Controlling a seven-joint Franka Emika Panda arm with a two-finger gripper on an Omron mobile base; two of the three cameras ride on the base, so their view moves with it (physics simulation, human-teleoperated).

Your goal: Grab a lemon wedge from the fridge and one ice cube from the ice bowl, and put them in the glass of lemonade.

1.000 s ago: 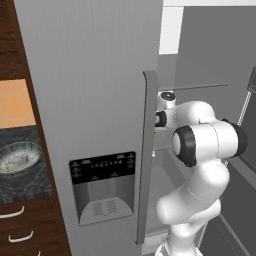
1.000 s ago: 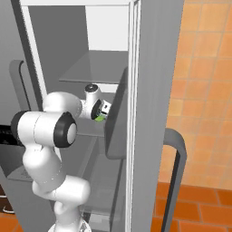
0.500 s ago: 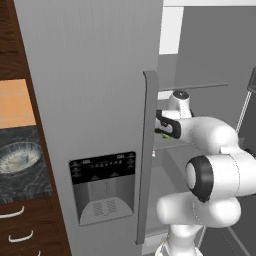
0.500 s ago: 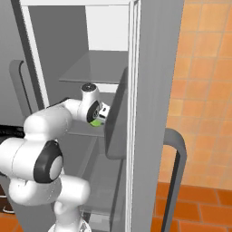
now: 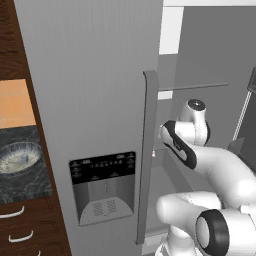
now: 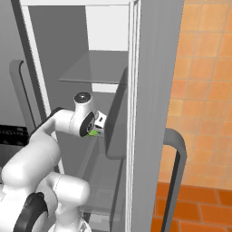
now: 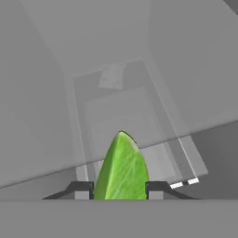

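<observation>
Withdrawn arm, lemon wedge (image 7: 122, 167) clamped

Fridge (image 5: 95, 75): matt grey, brushed-metal look; dispenser panel (image 5: 102, 187) glossy black. Shelf (image 6: 93, 72): translucent, glass-like. Lemon wedge (image 7: 122, 169): bright green, finely textured. Ice bowl (image 5: 19, 157): silvery metal, speckled inside. Cabinets (image 5: 9, 45): dark wood grain.

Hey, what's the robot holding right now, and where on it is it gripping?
The lemon wedge, pinched across its wide lower end between the two jaws; its pointed tip sticks out.
</observation>
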